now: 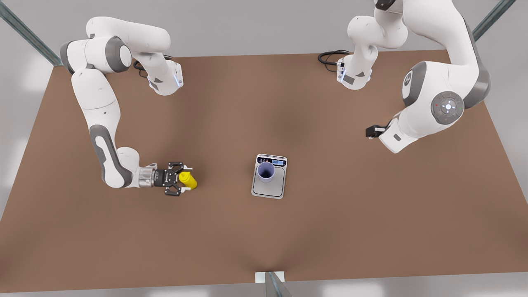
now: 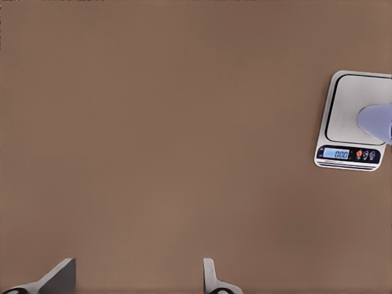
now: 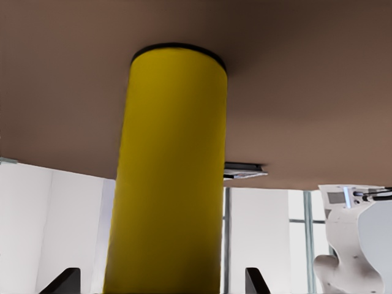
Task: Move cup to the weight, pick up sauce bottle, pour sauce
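Observation:
The yellow sauce bottle (image 1: pixel 188 180) stands upright on the brown table at the front view's left. My right gripper (image 1: pixel 184 179) reaches in level from the side and is open, one finger on either side of the bottle (image 3: pixel 165 177) with a gap to each. The lavender cup (image 1: pixel 266 171) stands on the weight (image 1: pixel 269 189), near its display end. My left gripper (image 1: pixel 372 132) hangs high at the front view's right, open, with nothing between its fingers (image 2: pixel 58 278). In its view the weight (image 2: pixel 350 101) and the cup's edge (image 2: pixel 376 121) lie to one side.
The table (image 1: pixel 350 231) is bare brown wood around the weight. Black cables (image 1: pixel 330 57) lie by the arm bases at the far edge. A metal post (image 1: pixel 272 282) meets the near edge at mid table. The other arm's white body (image 3: pixel 355 245) appears in the right wrist view.

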Tool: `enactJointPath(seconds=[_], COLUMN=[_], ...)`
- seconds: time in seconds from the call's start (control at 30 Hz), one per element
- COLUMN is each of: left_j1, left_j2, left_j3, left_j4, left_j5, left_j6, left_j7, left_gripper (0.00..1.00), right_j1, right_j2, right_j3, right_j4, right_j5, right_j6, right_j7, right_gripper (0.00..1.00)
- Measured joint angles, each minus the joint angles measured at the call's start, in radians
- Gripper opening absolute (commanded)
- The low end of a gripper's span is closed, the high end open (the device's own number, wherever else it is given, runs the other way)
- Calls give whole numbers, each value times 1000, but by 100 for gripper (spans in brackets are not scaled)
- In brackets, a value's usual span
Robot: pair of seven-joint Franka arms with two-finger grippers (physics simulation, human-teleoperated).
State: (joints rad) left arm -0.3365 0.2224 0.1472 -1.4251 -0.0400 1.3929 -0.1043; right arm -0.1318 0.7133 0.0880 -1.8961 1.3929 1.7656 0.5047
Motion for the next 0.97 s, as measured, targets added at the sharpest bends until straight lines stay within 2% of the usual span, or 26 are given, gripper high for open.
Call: enactJointPath(seconds=[0.37, 0.53, 0.6, 0.63, 0.67, 0.7, 0.73, 0.8, 0.87, 0.93, 0.97], left_j1=[-2, -2, -2, -2, -3, -2, -3, -2, -2, -2, -2], left_j2=[0, 0, 0, 0, 0, 0, -1, -1, -2, -1, -1], left_j3=[0, 0, 0, 0, 0, 0, 0, 0, 2, 3, 3], left_j4=[0, 0, 0, 0, 0, 18, 24, 34, 57, 61, 61], left_j5=[-1, -1, -1, -1, -1, -3, -5, -8, -10, -11, -10], left_j6=[2, 2, 2, 0, 0, -2, -12, -27, -41, -46, -46], left_j7=[0, 0, 0, 0, 0, 1, 2, 3, 5, 6, 5], left_gripper=[100, 100, 100, 100, 100, 100, 100, 100, 100, 100, 100], right_j1=[-17, -18, -20, -20, -21, -21, -18, 0, 39, 71, 62], right_j2=[-2, -5, -10, -13, -19, -36, -60, -132, -294, -438, -459], right_j3=[-22, -108, -157, -177, -227, -267, -274, -238, -228, -150, -66], right_j4=[-3, 22, 26, 62, 170, 349, 532, 745, 766, 720, 702], right_j5=[-51, -113, -198, -272, -392, -567, -735, -1067, -1244, -1355, -1416], right_j6=[-9, -7, -14, -16, -67, -164, -250, -349, -374, -423, -422], right_j7=[-12, -6, -6, -2, 0, -3, -3, -99, -433, -463, -463], right_gripper=[100, 100, 100, 100, 100, 100, 100, 100, 100, 100, 100])
